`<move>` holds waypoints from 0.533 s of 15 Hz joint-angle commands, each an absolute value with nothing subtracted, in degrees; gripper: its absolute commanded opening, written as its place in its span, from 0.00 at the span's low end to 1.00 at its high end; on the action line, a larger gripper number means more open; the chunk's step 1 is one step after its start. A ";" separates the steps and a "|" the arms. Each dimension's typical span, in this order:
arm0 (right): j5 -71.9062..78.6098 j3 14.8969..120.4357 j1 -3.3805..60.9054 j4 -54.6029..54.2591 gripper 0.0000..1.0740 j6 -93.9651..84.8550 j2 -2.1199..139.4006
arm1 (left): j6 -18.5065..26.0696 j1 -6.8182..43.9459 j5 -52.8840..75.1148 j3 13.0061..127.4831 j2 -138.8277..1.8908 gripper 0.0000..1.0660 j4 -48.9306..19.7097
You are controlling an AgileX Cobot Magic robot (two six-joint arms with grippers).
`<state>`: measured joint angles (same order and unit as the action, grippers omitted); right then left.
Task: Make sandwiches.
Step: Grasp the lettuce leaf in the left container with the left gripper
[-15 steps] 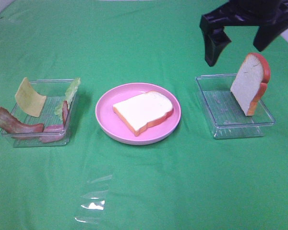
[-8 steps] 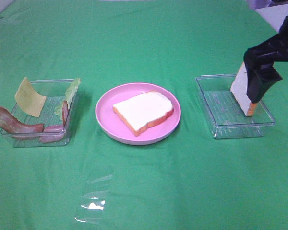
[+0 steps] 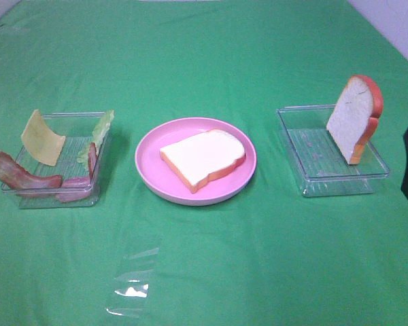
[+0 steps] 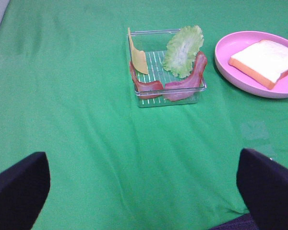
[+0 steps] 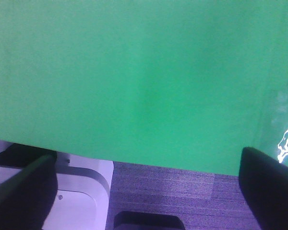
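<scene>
Left gripper (image 4: 141,163): fingers spread wide with nothing between them; it hung over bare green cloth (image 3: 211,61), apart from the left tray (image 3: 54,198).
Right gripper (image 5: 149,189): fingers spread wide and empty; it sat over the cloth's edge with grey-purple floor (image 5: 163,179) below. In the high view only a dark part showed at the right border, apart from the right tray (image 3: 306,173).
Flat bread slice (image 3: 204,159): lay on the pink plate (image 3: 149,175) at the middle of the cloth, white face up, crust orange-brown.
Upright bread slice (image 3: 353,119): stood on edge in the right tray, leaning against its far right wall.
Cheese square (image 3: 42,139): propped against the left tray's far left corner, curled.
Lettuce leaf (image 3: 102,130): leant on the left tray's wall nearest the plate.
Bacon strips (image 3: 20,178): along the left tray's near side, one end hanging over the outer rim.
Clear film (image 3: 132,285): a scrap flat on the cloth, near of the plate.
</scene>
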<state>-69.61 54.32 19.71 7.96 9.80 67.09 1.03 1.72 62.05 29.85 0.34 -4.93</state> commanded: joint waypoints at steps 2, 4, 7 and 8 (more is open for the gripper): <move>-75.06 49.10 19.60 7.51 0.92 9.11 58.33 | 0.92 1.66 61.76 29.62 1.20 0.92 -5.50; -74.66 45.49 19.60 7.10 0.92 7.68 52.02 | 0.92 1.66 61.76 29.62 1.20 0.92 -5.50; -73.11 38.96 19.60 5.79 0.92 5.79 41.94 | 0.92 1.66 61.76 29.62 1.20 0.92 -5.50; -72.94 36.78 19.60 4.93 0.92 4.47 38.67 | 0.92 1.66 61.76 29.62 1.20 0.92 -5.50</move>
<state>-69.73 37.24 19.71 5.33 5.39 39.19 1.03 1.72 62.05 29.85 0.34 -4.98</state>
